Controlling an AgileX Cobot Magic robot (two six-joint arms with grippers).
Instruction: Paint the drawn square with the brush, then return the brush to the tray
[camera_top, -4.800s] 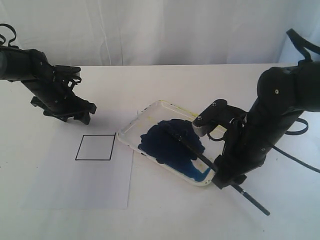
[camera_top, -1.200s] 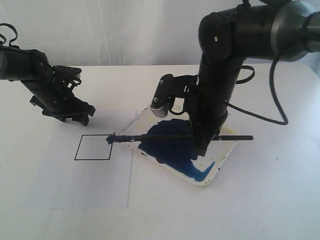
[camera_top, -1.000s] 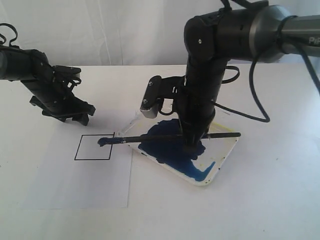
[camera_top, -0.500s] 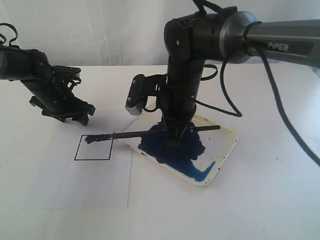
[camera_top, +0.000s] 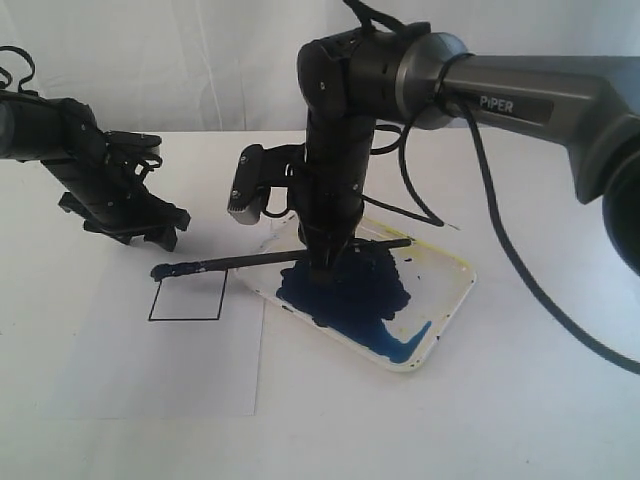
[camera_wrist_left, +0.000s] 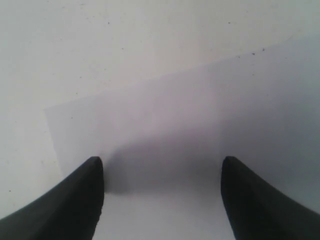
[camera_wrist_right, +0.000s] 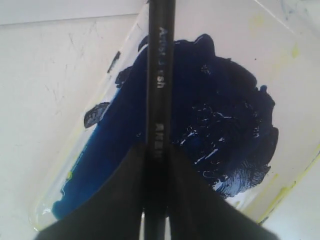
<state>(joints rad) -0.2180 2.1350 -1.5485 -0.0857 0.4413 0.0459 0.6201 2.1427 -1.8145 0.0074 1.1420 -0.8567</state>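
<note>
The brush (camera_top: 270, 259) is a long black stick lying nearly level above the table. My right gripper (camera_top: 321, 266) is shut on its shaft over the tray (camera_top: 452, 290). Its dark tip (camera_top: 160, 271) is at the upper left corner of the drawn square (camera_top: 188, 296), whose inside looks white. In the right wrist view the brush (camera_wrist_right: 159, 75) runs out from between my right gripper (camera_wrist_right: 156, 150) over the tray's (camera_wrist_right: 235, 35) blue paint (camera_wrist_right: 215, 110). My left gripper (camera_top: 152, 236) stands open beyond the square, with nothing between its fingers (camera_wrist_left: 77, 200).
The white paper sheet (camera_top: 170, 370) lies flat on the white table, left of the tray; its far corner shows in the left wrist view (camera_wrist_left: 200, 100). A cable (camera_top: 520, 270) trails from the right arm over the table's right side.
My right arm has swung left with the brush. The tip passed from the square's right edge across its top to the upper left corner. The left arm has not moved.
</note>
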